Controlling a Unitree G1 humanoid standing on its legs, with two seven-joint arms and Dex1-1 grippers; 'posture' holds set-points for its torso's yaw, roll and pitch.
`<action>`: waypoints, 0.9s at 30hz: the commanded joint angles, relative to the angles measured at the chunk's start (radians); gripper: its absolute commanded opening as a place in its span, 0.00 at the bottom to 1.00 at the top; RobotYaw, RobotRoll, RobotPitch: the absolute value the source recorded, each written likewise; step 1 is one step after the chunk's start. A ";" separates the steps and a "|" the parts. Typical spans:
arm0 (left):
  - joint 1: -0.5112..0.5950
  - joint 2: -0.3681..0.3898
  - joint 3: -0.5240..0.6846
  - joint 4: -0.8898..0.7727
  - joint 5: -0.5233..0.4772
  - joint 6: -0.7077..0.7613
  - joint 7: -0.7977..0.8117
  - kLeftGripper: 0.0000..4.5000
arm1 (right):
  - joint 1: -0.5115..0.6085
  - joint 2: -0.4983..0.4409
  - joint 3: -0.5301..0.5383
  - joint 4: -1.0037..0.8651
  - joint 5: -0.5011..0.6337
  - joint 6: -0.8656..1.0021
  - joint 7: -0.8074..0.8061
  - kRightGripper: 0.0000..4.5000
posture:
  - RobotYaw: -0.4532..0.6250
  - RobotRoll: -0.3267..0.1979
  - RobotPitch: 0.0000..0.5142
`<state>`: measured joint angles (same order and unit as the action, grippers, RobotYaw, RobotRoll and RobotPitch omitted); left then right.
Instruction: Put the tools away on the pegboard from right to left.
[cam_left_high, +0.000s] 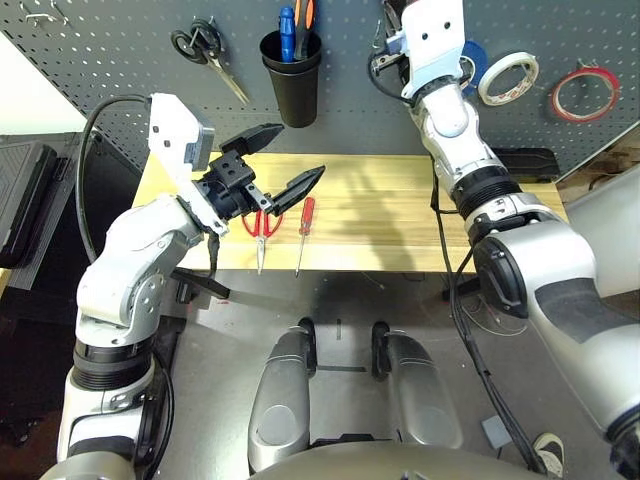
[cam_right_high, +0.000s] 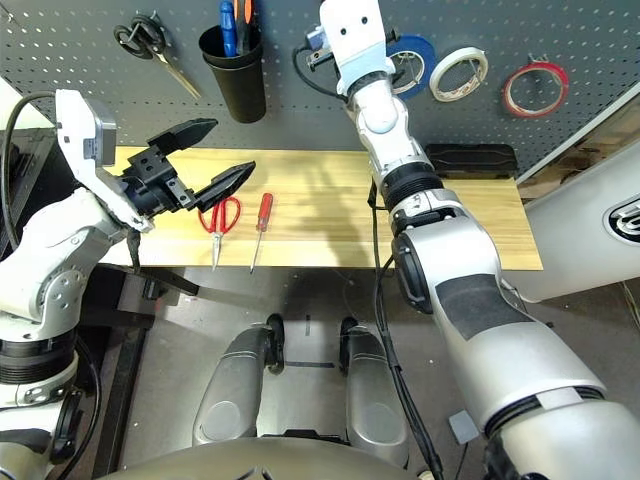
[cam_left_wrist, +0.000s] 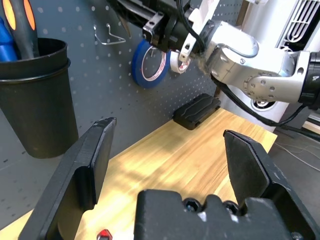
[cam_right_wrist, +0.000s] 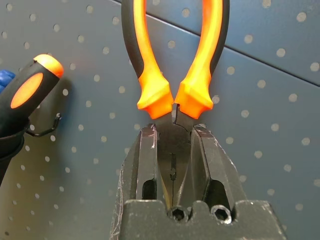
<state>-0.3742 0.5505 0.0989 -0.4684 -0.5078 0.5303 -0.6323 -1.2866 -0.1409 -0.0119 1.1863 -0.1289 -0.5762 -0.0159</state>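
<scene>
My right gripper (cam_right_wrist: 173, 131) is up against the pegboard (cam_left_high: 120, 50), shut on the metal head of the orange-and-black-handled pliers (cam_right_wrist: 150, 90), whose handles point away from it. A thin red tape ring (cam_left_high: 583, 93) hangs at the board's far right. The red-handled scissors (cam_left_high: 262, 225) and the slim red-handled screwdriver (cam_left_high: 305, 225) lie side by side on the wooden table (cam_left_high: 380, 210), near its front edge. My left gripper (cam_left_high: 300, 152) hovers high above the table, open, with nothing between its fingers.
On the board hang black-handled scissors (cam_left_high: 205, 50), a black cup (cam_left_high: 291, 75) holding tools, a blue tape roll (cam_left_wrist: 142, 65) and a white tape roll (cam_left_high: 507, 77). A bare hook (cam_right_wrist: 47, 127) sits beside the pliers. A black box (cam_left_high: 525, 160) lies at the table's back right.
</scene>
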 joint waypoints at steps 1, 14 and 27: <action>0.024 0.007 -0.005 -0.038 -0.010 0.015 0.006 1.00 | -0.021 0.008 -0.010 0.021 0.008 -0.021 0.004 0.17 | 0.57 0.62 0.41; 0.040 0.009 -0.009 -0.058 0.000 0.015 0.021 1.00 | -0.030 -0.007 0.068 0.029 -0.089 -0.144 0.013 0.17 | 0.58 0.62 0.42; 0.061 0.022 -0.003 -0.089 -0.005 0.029 0.033 1.00 | -0.057 -0.010 0.032 0.074 -0.063 -0.089 0.012 0.17 | 0.60 0.62 0.43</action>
<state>-0.3335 0.5659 0.0988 -0.5350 -0.5082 0.5499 -0.5985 -1.3261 -0.1433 0.0369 1.2566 -0.2090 -0.6728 -0.0060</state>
